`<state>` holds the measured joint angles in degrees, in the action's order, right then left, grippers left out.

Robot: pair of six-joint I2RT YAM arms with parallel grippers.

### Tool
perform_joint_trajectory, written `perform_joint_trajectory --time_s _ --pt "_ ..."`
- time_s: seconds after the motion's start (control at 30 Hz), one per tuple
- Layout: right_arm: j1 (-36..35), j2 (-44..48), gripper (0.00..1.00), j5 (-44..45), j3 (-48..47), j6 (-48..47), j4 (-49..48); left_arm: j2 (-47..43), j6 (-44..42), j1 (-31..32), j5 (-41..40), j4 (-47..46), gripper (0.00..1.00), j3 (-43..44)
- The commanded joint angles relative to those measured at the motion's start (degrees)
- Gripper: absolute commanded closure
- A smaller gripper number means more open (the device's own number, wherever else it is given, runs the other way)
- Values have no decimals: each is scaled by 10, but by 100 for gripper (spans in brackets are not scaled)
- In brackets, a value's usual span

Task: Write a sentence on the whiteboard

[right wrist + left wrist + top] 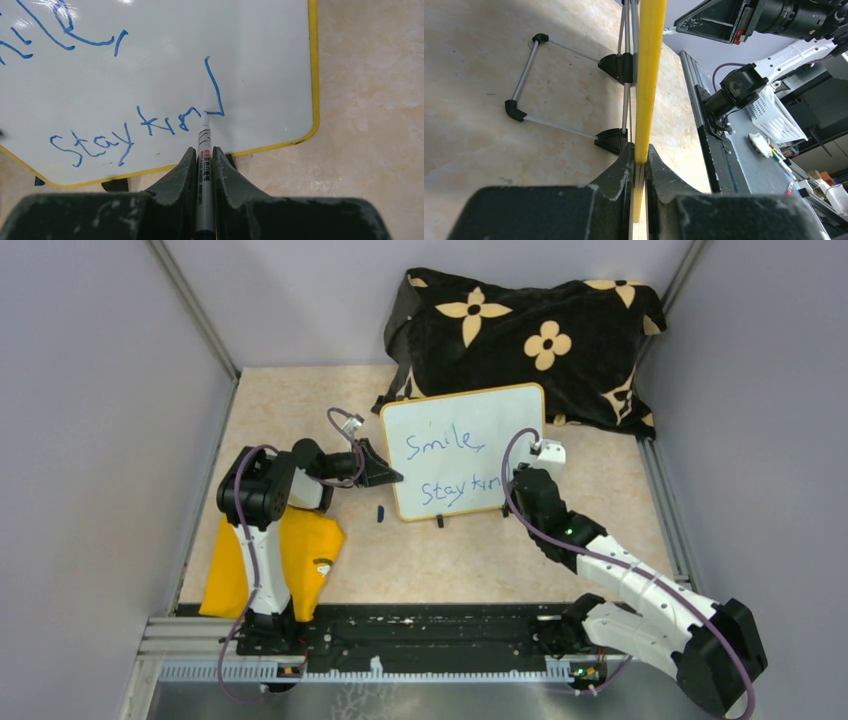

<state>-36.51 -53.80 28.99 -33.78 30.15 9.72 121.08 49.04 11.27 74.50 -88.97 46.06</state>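
Observation:
The whiteboard (465, 450) stands tilted on its black feet in mid-table, with a yellow rim and blue writing "Smile," and "Stay kin". My left gripper (385, 476) is shut on the board's left edge; the left wrist view shows the yellow rim (647, 80) pinched between my jaws (640, 160). My right gripper (522, 480) is shut on a white marker (204, 155). Its tip touches the board (165, 65) at the foot of a fresh blue stroke after "kin".
A black cloth with cream flowers (530, 340) lies bunched behind the board. A yellow cloth (290, 560) lies by the left arm. A small blue cap (380, 512) lies on the table. The board's wire stand (524, 90) sits behind it. Grey walls enclose the table.

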Motion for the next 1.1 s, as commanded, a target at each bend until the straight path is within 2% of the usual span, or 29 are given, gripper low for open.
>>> perform_joint_trajectory --time_s 0.0,0.37,0.7,1.07 --pt "9 1 100 -13 8 12 -20 37 -10 2 0 -68 100 -6" --pt "8 12 100 -7 27 22 11 35 -10 2 1 -68 100 -6" --pt "9 22 100 42 11 22 44 36 -10 2 1 -68 100 -6" --pt "11 3 100 59 -23 7 23 35 -10 2 1 -68 100 -7"
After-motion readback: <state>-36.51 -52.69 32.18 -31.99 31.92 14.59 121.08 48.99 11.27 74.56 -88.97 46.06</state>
